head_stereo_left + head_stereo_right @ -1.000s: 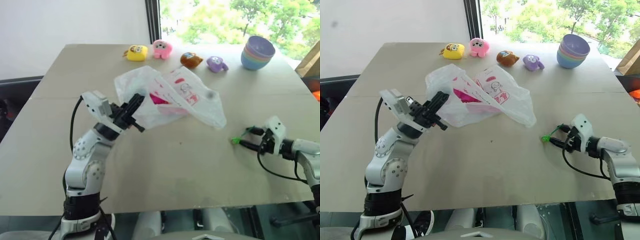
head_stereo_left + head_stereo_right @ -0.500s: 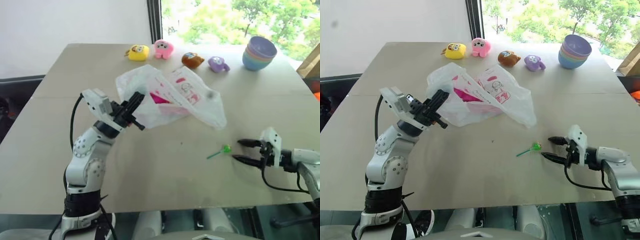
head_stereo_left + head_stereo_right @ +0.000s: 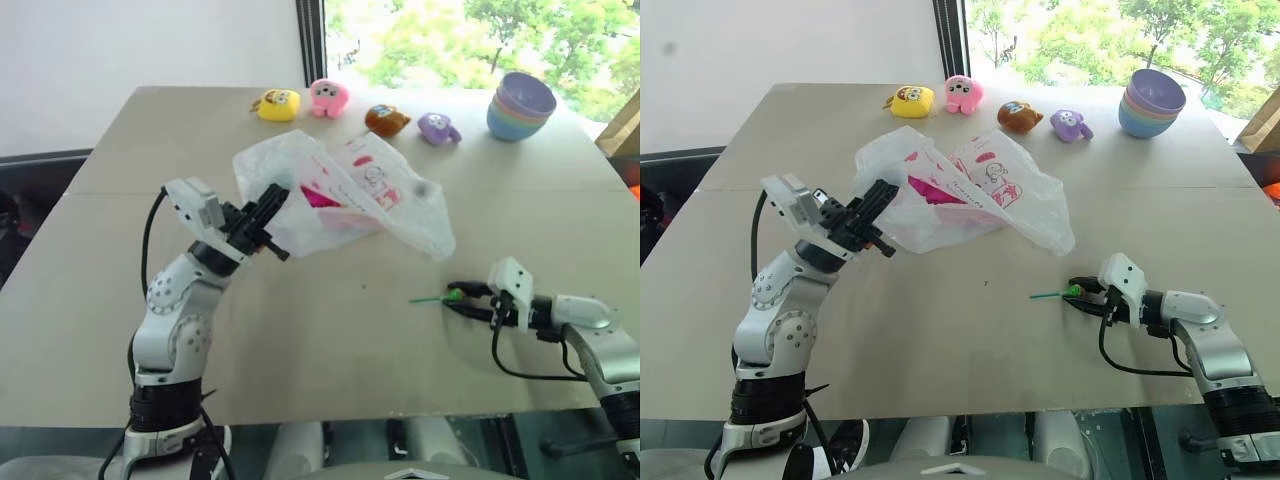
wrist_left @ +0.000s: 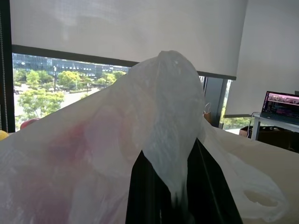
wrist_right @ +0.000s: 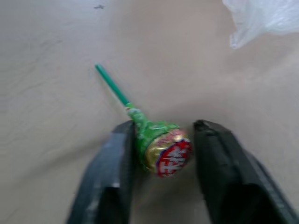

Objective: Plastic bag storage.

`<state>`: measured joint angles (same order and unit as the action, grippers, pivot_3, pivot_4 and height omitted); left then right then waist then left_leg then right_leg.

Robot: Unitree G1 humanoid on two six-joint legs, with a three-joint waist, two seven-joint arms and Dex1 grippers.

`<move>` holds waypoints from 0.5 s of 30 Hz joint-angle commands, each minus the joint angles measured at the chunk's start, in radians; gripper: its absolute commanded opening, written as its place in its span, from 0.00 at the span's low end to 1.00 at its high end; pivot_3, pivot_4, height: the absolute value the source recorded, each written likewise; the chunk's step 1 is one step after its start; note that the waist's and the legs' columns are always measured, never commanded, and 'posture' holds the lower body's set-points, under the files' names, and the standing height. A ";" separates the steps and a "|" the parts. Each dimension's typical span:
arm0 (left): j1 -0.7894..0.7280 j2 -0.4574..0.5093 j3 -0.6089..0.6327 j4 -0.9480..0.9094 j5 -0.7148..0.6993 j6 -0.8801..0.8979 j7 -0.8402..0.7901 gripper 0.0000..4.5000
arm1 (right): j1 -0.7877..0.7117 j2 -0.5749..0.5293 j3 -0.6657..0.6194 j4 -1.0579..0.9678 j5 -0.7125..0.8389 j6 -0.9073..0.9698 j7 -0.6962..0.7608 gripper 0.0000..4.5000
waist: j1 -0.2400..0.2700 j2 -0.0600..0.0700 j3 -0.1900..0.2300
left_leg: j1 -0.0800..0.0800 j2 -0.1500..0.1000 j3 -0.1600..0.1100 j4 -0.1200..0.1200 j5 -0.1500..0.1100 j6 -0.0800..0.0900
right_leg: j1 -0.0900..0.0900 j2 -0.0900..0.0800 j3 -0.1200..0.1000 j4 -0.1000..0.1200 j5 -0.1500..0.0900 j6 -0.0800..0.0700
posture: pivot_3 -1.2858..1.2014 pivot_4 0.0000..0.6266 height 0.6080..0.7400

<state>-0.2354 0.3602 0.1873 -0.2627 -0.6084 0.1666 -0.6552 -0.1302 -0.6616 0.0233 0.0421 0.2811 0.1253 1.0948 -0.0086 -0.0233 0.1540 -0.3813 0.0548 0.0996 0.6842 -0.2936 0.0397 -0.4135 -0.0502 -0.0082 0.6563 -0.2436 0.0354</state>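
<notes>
Left gripper [image 3: 272,215] is clamped on a fold of the plastic bag [image 3: 350,190], holding that edge lifted off the table [image 3: 300,340]; left wrist view shows film pinched between the two fingers [image 4: 145,191]. The bag sits mid-table, a bit toward the far edge, the rest of it draped on the surface with its right end trailing toward the right edge.

Right gripper [image 5: 161,156] is low on the table near the right edge, jaws narrowed around the wrapped head of a green lollipop [image 5: 161,149]. One finger [image 5: 117,158] looks in contact, while the other side shows a small gap, so I'd call it closing, not a confirmed grip. The stick points away toward the table's middle.

Doing this step well, my read:
- Finish the close on the candy head, not the stick, because the stick will pivot or slip.
- Keep the fingertips just clear of the surface so they don't scrape or flick it.
- Lift straight up and check it comes with the gripper before traversing.
- Left side: hold the bag mouth open and don't sag. The right end of the bag lies near the lollipop, so avoid snagging film on the way over.

The toys [image 3: 325,97] and stacked bowls [image 3: 520,105] along the far edge are well clear.
</notes>
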 commanded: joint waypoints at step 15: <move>0.023 -0.008 0.004 -0.064 -0.024 -0.007 0.004 0.00 | -0.343 0.343 0.068 -0.247 0.168 0.423 -0.347 0.17 | 0.001 0.001 0.001 | -0.002 0.001 -0.002 0.000 0.000 0.000 | -0.001 -0.002 -0.002 0.001 0.000 0.000 | 0.52 0.24 1.00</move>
<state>-0.2142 0.3526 0.1879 -0.2697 -0.6128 0.1637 -0.6506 -0.4461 -0.3288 0.0877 -0.1927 0.4481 0.5230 0.7863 -0.0072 -0.0224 0.1548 -0.3841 0.0556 0.0977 0.6842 -0.2934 0.0394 -0.4150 -0.0525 -0.0106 0.6569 -0.2435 0.0351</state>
